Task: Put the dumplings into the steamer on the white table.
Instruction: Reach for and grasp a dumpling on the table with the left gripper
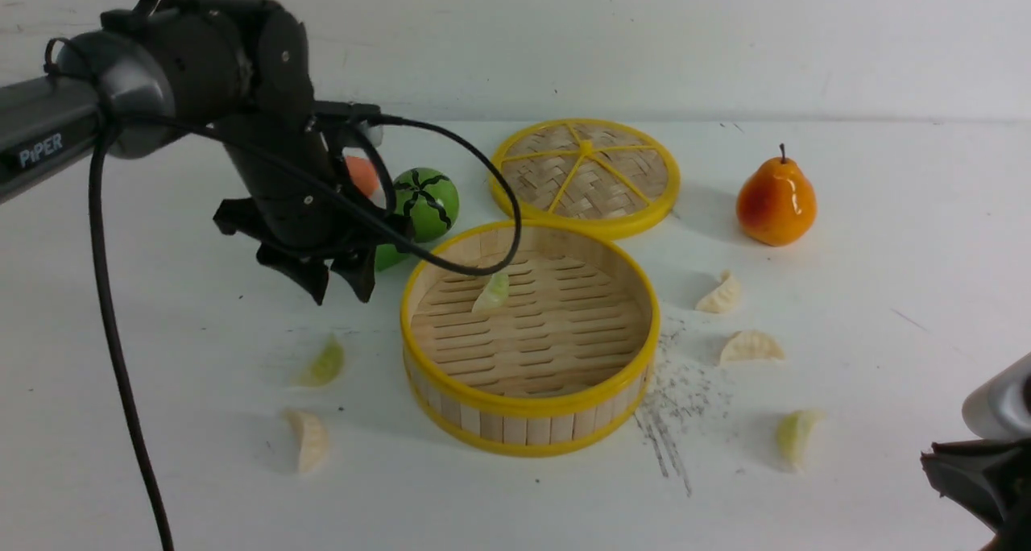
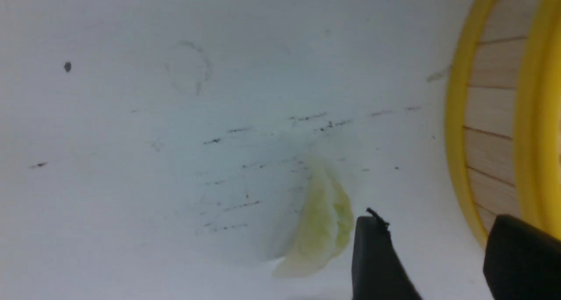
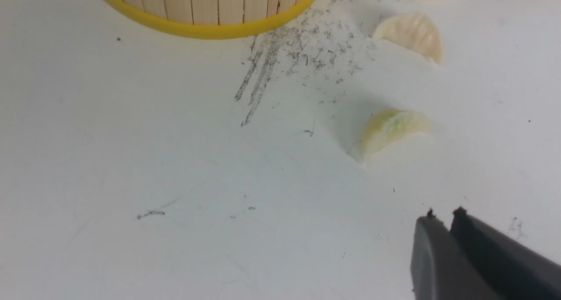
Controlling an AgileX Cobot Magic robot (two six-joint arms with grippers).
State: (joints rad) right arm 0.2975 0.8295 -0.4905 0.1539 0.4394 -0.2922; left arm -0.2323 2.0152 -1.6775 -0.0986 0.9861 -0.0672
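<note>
The steamer (image 1: 527, 407) stands mid-table on the white table (image 1: 161, 470), with one pale green dumpling (image 1: 492, 292) lying inside near its far-left wall. My left gripper (image 1: 342, 281) hangs open and empty just left of the steamer's rim; in the left wrist view its fingers (image 2: 377, 260) stand apart beside a green dumpling (image 2: 322, 227). On the table's left lie that green dumpling (image 1: 325, 363) and a cream one (image 1: 308, 440). To the right lie two cream dumplings (image 1: 721, 295) (image 1: 750, 347) and a yellow-green one (image 1: 796, 436). My right gripper (image 3: 442, 214) is shut, short of the yellow-green dumpling (image 3: 392, 131).
The flat woven lid (image 1: 585, 176) lies behind the steamer and an orange pear (image 1: 776, 200) stands at the back right. A striped green ball (image 1: 427, 203), an orange object (image 1: 362, 174) and part of a green cube (image 1: 388, 257) sit behind my left gripper. A grey scratched patch (image 1: 676, 390) marks the table.
</note>
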